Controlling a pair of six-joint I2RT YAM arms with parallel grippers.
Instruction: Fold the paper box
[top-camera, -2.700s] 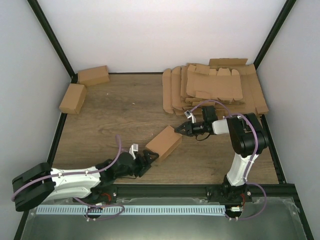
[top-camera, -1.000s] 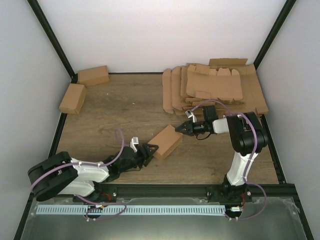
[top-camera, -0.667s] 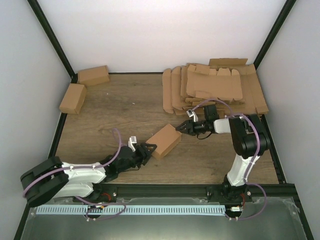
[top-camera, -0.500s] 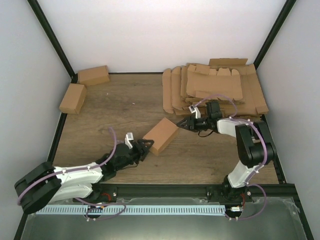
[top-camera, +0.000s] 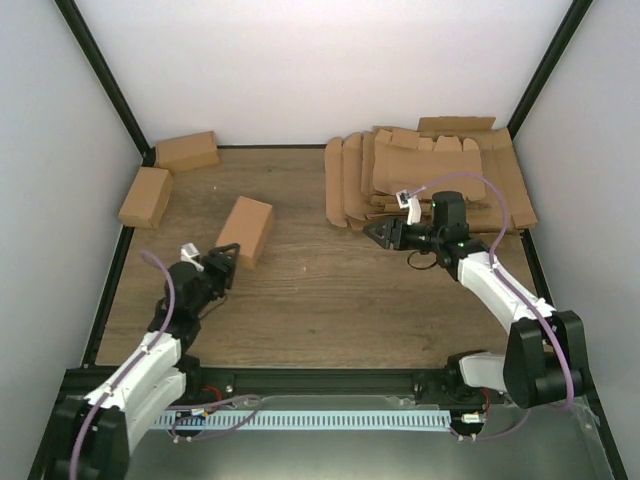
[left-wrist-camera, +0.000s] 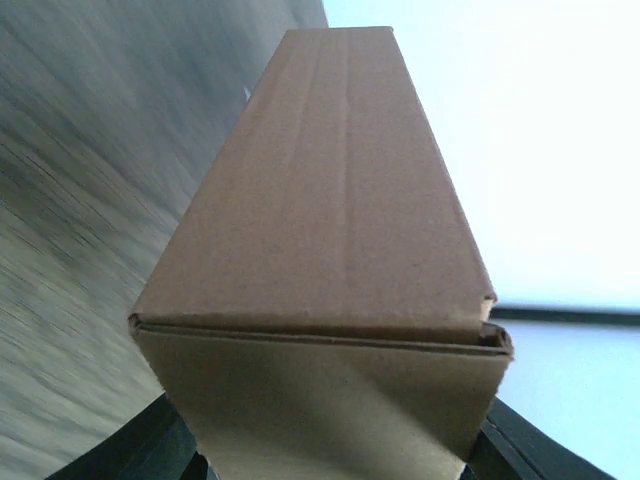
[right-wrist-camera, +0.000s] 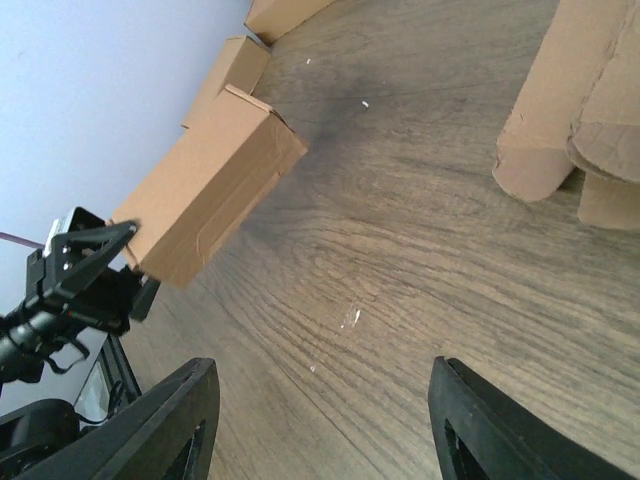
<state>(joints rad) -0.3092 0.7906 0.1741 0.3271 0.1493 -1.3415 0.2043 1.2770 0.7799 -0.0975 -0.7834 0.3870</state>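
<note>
Folded box (top-camera: 246, 230) clamped at its near end by left gripper (top-camera: 226, 256), raised off table (top-camera: 320, 290); right gripper (top-camera: 378, 232) wide, empty, well apart.

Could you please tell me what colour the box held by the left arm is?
Plain unmarked brown; the paper box shows best in the left wrist view.

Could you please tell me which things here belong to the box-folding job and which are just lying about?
In the job:
- paper box, gripped at its near end by the left gripper
- right gripper, open and empty

Lying about:
- folded box by the back wall
- second folded box beside it
- stack of flat blanks
</note>
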